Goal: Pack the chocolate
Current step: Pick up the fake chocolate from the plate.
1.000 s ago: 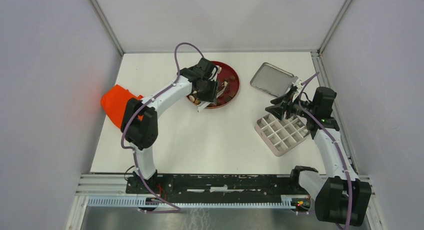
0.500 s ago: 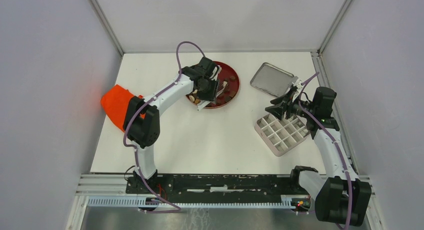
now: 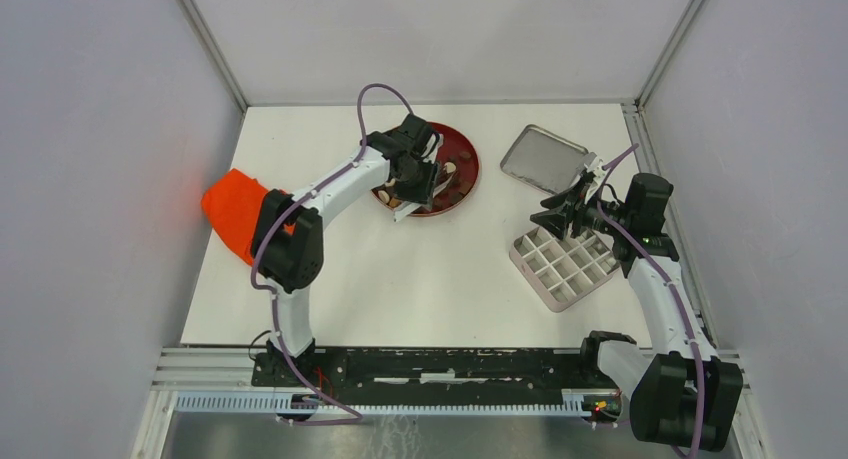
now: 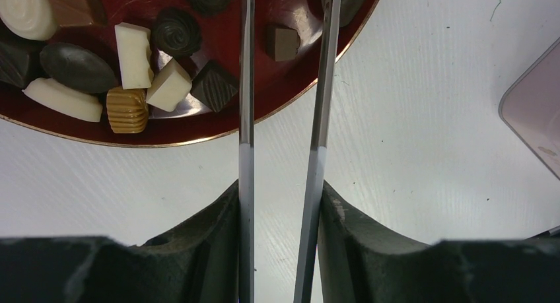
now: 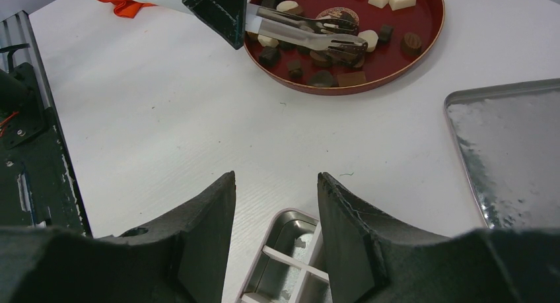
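The left arm (image 3: 340, 184) has swung its elbow slightly rightward since a second ago, while the right arm (image 3: 665, 299) has kept its place. On the white desk (image 3: 420, 269) a red plate (image 3: 466, 159) sits at the back. A compartment box (image 3: 565, 264) lies to the right, with a metal lid (image 3: 540, 157) behind it. The left claw (image 4: 280, 191) pinches metal tweezers (image 4: 246, 85), their prongs apart over the plate. The right claw (image 5: 276, 191) stands wide and empty above the box's edge. The chocolate (image 4: 132, 55) lies on the plate.
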`<state>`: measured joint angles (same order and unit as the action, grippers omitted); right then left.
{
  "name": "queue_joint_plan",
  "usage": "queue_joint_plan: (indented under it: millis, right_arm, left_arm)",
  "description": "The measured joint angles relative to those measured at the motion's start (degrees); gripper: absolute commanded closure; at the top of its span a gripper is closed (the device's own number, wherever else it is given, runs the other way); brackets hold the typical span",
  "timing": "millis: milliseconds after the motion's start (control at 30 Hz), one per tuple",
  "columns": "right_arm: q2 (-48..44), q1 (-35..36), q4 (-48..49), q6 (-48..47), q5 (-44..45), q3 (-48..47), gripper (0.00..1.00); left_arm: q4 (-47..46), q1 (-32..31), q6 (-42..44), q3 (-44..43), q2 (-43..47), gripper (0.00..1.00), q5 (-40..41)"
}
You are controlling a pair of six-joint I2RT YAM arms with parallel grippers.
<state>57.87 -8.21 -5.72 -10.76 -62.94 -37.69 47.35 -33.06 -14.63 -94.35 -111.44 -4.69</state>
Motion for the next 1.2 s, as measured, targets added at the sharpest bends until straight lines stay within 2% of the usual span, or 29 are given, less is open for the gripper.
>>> queue_joint_plan:
  millis: [800, 1200]
  right_arm:
    - [0.3, 0.0, 0.0, 0.2, -0.9, 0.0, 0.46]
    - [0.4, 0.0, 0.0, 0.2, -1.3, 0.0, 0.46]
  left_arm:
    - [0.7, -0.1, 0.8, -2.3, -2.6, 0.55, 0.2]
    - [1.0, -0.1, 0.8, -1.3, -2.6, 0.61, 1.6]
